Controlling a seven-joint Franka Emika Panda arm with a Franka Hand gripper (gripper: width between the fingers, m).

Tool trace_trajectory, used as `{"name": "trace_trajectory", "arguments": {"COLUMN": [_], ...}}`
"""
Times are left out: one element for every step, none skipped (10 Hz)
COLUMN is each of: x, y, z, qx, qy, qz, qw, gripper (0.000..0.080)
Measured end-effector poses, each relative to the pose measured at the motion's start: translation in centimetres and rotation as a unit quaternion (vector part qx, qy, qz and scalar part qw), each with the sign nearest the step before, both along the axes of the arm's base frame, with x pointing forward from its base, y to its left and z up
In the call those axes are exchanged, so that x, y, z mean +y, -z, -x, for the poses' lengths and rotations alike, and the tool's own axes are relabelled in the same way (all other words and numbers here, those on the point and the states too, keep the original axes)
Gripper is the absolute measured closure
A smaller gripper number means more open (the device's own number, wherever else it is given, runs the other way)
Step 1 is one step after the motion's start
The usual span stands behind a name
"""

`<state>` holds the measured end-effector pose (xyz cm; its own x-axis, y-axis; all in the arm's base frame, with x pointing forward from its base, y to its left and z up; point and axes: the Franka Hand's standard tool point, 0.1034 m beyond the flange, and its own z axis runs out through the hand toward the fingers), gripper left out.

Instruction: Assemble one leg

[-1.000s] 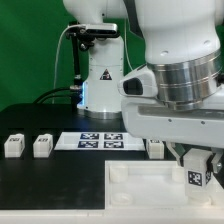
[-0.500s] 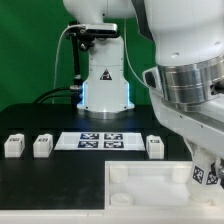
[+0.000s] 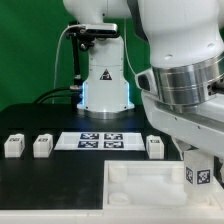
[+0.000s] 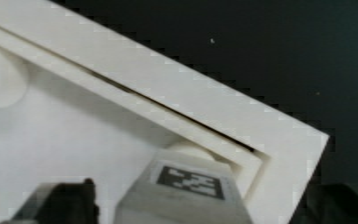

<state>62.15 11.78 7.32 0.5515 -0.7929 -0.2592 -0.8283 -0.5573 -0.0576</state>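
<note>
– Grip?
– Open: two-finger gripper [image 3: 197, 160] around small white stubby tagged leg [image 3: 197, 175], loose between fingertips, standing in near corner socket of large white rimmed square top [image 3: 140, 186].
– Advice?
– Regrip leg, hold upright, turn to screw into corner socket [image 4: 190, 152].

The marker board [image 3: 100, 141] lay flat on a matte black table [image 3: 40, 178], which spread from under it toward both sides of the exterior view and forward from it. Behind the marker board rose a plain green wall [image 3: 30, 45], one flat colour throughout. The light fell soft and even across the dark surface. In the wrist view, the black table [image 4: 247, 50] showed a few pale specks.
</note>
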Motion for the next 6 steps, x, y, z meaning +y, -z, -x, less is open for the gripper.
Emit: {"name": "trace_trajectory", "arguments": {"x": [0.07, 0.10, -0.03, -0.05, -0.09, -0.36], "y": [0.04, 0.07, 0.10, 0.11, 0.11, 0.01], "z": [-0.03, -0.01, -0.03, -0.02, -0.02, -0.30], "qx": [-0.024, -0.033, -0.044, -0.055, -0.069, -0.092], "qy": [-0.095, -0.131, -0.179, -0.227, -0.284, -0.358], "qz": [0.007, 0.001, -0.003, -0.007, -0.013, -0.004], "qw": [0.995, 0.991, 0.983, 0.972, 0.956, 0.929], "gripper": [0.0165, 0.0154, 0.0154, 0.0151, 0.0151, 0.0151]}}
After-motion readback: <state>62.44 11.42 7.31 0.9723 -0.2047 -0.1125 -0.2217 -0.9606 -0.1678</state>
